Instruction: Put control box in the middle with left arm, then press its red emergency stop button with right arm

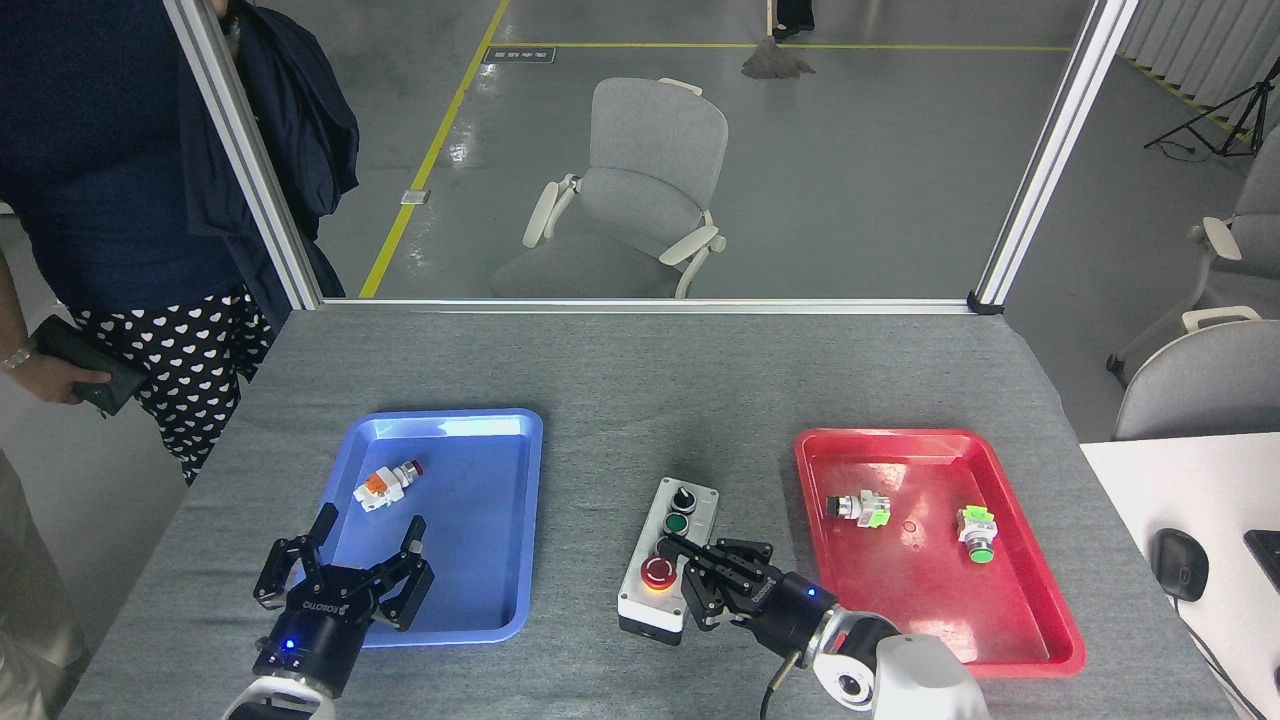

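The control box (700, 508), grey-white on a black base, lies on the bare grey tabletop between the two trays. Along its top run a black knob (683, 497), a green button (677, 523) and the red emergency stop button (656, 572), which has a yellow glow at its base. My right gripper (705, 575) sits just right of that button, fingers open and empty, one fingertip (670, 545) reaching over the box. My left gripper (342, 558) hovers open at the near edge of the blue tray (500, 600), fingers spread and empty.
A loose orange-and-white push-button part (385, 485) lies in the blue tray. The red tray (1030, 640) holds two loose button parts (858, 508) (976, 533). A person (110, 250) stands at the table's left edge. A white desk with a mouse (1180, 562) adjoins on the right.
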{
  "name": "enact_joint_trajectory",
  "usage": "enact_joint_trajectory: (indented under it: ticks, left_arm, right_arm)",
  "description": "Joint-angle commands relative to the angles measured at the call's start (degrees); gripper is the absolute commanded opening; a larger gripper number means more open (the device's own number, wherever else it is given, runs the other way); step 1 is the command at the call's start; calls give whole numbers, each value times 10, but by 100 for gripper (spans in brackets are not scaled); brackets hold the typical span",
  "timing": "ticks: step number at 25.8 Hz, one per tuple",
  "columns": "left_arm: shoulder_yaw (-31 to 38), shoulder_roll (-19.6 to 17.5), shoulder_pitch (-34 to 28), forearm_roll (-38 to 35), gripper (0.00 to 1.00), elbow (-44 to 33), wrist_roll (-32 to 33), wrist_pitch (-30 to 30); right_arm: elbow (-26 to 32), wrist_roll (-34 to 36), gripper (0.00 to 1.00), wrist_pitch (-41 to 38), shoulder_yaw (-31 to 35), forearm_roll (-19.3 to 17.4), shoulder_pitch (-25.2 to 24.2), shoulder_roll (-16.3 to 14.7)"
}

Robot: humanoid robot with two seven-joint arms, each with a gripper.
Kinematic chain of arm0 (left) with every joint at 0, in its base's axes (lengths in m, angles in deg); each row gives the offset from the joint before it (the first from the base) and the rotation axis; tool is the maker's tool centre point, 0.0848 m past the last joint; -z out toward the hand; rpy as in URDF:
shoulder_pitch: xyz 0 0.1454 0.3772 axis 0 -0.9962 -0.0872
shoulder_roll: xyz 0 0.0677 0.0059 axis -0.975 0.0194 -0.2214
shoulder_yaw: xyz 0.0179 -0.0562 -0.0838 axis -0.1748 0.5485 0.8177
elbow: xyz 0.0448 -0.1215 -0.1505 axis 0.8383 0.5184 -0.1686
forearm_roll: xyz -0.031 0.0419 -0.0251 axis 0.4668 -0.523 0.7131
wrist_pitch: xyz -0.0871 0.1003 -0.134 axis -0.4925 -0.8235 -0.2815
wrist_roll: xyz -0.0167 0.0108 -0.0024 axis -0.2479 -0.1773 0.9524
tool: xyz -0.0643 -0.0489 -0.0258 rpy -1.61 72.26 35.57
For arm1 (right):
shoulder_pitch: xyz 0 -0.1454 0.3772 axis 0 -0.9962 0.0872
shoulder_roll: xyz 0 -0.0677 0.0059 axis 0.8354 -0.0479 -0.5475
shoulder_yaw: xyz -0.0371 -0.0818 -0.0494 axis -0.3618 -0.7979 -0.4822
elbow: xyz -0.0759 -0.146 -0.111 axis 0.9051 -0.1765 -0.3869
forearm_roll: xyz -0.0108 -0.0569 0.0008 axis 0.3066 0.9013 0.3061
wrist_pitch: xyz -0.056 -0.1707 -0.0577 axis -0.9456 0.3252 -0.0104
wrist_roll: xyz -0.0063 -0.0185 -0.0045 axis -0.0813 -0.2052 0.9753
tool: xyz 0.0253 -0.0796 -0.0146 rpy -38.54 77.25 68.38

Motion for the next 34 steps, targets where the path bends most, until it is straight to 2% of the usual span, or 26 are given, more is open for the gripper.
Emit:
enact_joint_trajectory:
  ticks: [1,3,5,8,12,14,15,19,21,23,26,32,34]
  left_arm:
    - [20,1,-2,-1,99,-3,0,4]
    - [29,1,-11,-1,99,-13,-3,7]
    - [31,0,-18,-2,99,-30,-2,7]
    - [32,7,-18,-1,99,-49,-2,7]
    - [31,56,-10,-8,99,-55,1,3]
    - [31,53,-11,-10,99,-54,1,1]
    - [30,52,-17,-10,99,-53,1,-2]
    - [29,54,-20,-13,99,-44,5,-14]
    - [30,57,-20,-8,99,-42,23,-20]
    - [30,59,-20,-6,99,-42,49,-20]
    - [31,59,-20,-4,99,-42,65,-22]
    - [33,60,-20,2,99,-42,65,-22]
    - [41,61,-20,24,99,-42,66,-21]
  right_arm:
    - [5,13,100,-4,21,-111,8,2]
    - [5,13,100,4,28,-164,14,4]
    - [7,12,100,5,64,-189,16,5]
    - [10,9,100,17,115,-188,16,4]
    - [10,6,100,97,148,-184,17,-2]
    - [10,6,100,135,149,-169,15,-8]
    - [11,6,100,157,150,-148,11,-11]
    - [35,6,100,245,155,-34,-11,-24]
    - [62,6,100,281,174,7,-35,-24]
    - [89,8,100,284,222,17,-64,-20]
    - [131,13,100,268,254,17,-107,-17]
    - [138,13,100,259,259,12,-113,-18]
    - [142,14,100,262,264,13,-113,-19]
